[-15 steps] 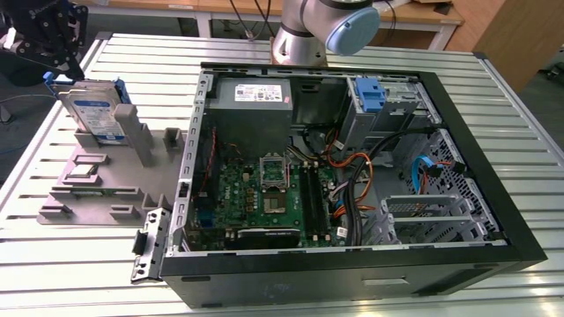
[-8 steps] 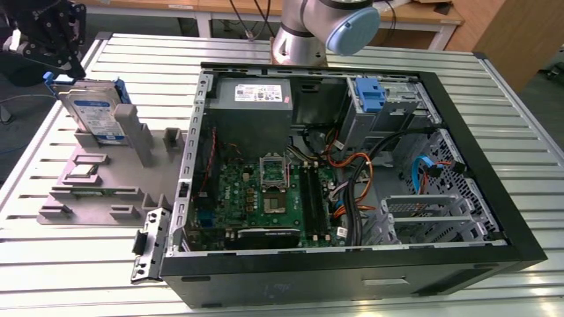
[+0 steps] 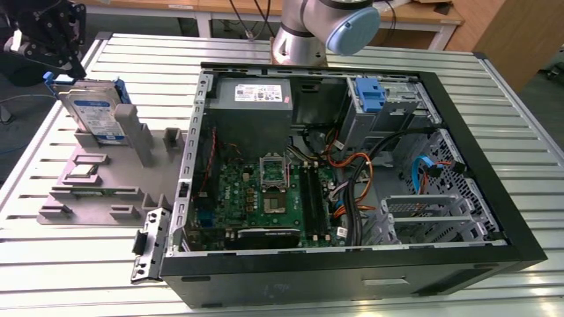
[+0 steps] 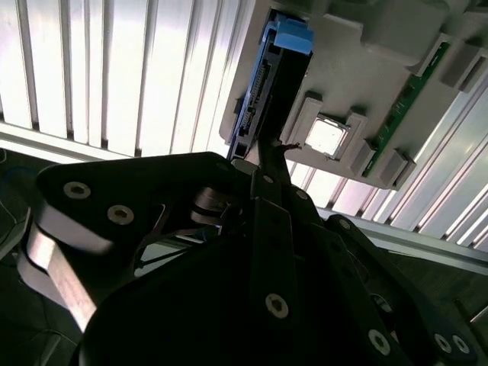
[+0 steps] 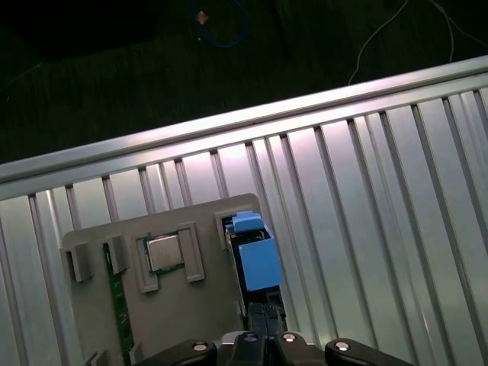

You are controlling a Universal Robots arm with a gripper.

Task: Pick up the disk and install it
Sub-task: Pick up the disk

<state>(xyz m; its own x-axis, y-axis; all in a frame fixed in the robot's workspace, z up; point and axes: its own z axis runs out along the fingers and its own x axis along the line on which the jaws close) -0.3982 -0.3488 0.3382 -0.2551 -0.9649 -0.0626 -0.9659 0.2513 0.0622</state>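
Disk (image 3: 92, 113) is seen standing in holder (image 3: 97, 198), not yet lifted | gripper (image 3: 63, 61) is poised above it, seemingly clear | grip cannot be told | install undone

Table (image 3: 53, 277): carries the holder and the computer case.
Holder (image 3: 105, 198): on the table at the exterior view's left, just beside the case.
Computer case (image 3: 520, 224): lies open side up, at the exterior view's right of the holder.
Disk (image 3: 95, 112): stands on edge in the holder's far end.
Chip (image 3: 82, 171): in a holder pocket, in front of the disk.
Gripper (image 3: 63, 63): above the disk; contact unclear.
Arm base (image 3: 300, 39): behind the case.
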